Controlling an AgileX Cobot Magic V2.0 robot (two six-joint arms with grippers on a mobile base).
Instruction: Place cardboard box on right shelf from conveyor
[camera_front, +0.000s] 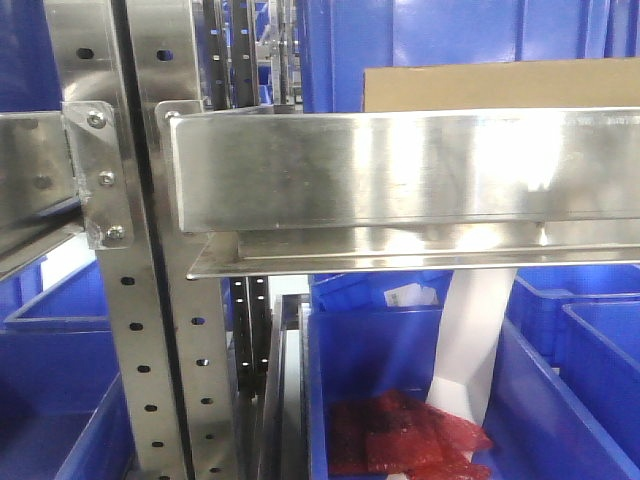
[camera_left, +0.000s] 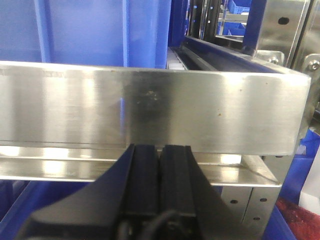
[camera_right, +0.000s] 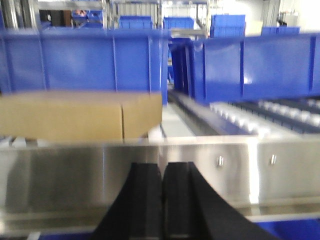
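Note:
The tan cardboard box (camera_front: 500, 90) rests on the right shelf (camera_front: 400, 165), its top showing above the shiny steel front lip. In the right wrist view the cardboard box (camera_right: 75, 116) lies behind the right shelf lip (camera_right: 60, 175), left of centre. My right gripper (camera_right: 162, 167) is shut and empty, just in front of that lip. My left gripper (camera_left: 160, 150) is shut and empty too, close under a steel shelf lip (camera_left: 150, 110). A roller conveyor is in view at the right, behind the right shelf lip.
Blue plastic bins (camera_front: 560, 360) stand below the shelf, one holding red bags (camera_front: 400, 435). Perforated steel uprights (camera_front: 150, 350) rise at the left. More blue bins (camera_right: 100, 60) sit behind the box, and rollers (camera_right: 260, 117) run at the right.

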